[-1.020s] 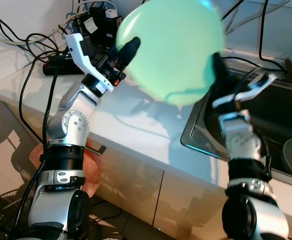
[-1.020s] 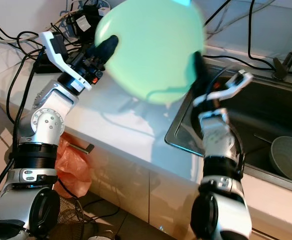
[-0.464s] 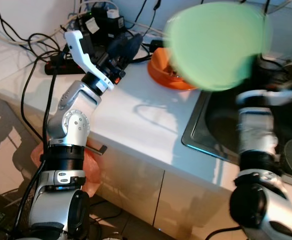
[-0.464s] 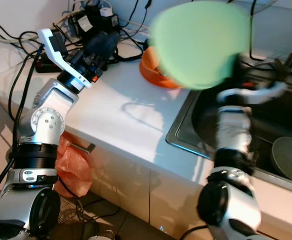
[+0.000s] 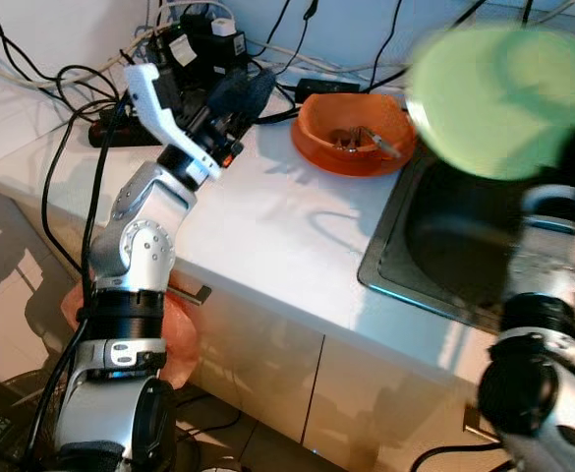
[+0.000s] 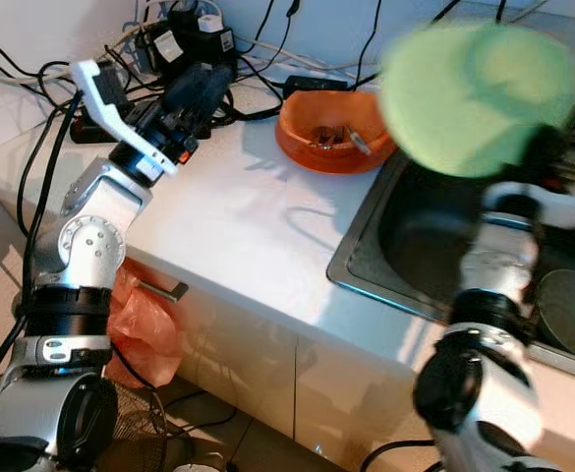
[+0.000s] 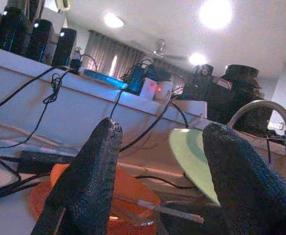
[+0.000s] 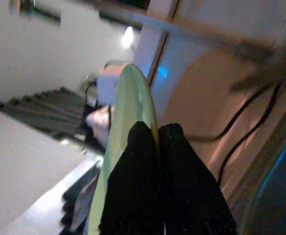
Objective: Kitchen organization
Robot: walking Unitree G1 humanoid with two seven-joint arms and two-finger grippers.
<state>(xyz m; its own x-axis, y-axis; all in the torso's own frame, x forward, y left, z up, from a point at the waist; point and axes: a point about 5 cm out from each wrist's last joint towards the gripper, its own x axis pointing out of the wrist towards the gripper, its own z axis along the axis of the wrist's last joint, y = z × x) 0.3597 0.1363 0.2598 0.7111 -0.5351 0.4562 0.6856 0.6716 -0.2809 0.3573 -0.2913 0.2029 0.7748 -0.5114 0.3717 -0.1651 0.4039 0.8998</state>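
While my right arm blurs at the near right, I can make out the right gripper (image 8: pixel 157 147) with its two black fingers (image 8: pixel 133 181) pressed together on the rim of the green plate (image 5: pixel 498 98). That plate is lifted off the table, tilted, and hangs above the sink (image 5: pixel 444 236), which is set into the table's right end. From the wrist camera the plate runs edge-on between the fingers, its pale green rim rising past their tips. Down in the sink, toward its right side, I see a grey bowl (image 6: pixel 567 310).

Along the near edge, the white table (image 5: pixel 267 226) is bare, with cabinet fronts below it and an orange bag (image 5: pixel 174 329) hanging under the left part.

Farther back on the left, my left gripper (image 5: pixel 243 93) hovers above the table's far left part. Its fingers (image 7: pixel 89 181) are spread wide, with nothing between them, and well apart from the plate.

Beyond that, near the far edge and just left of the sink, sits an orange bowl (image 5: pixel 351 133) holding a few utensils. Black cables (image 5: pixel 81 84) and a power strip crowd the far left corner.
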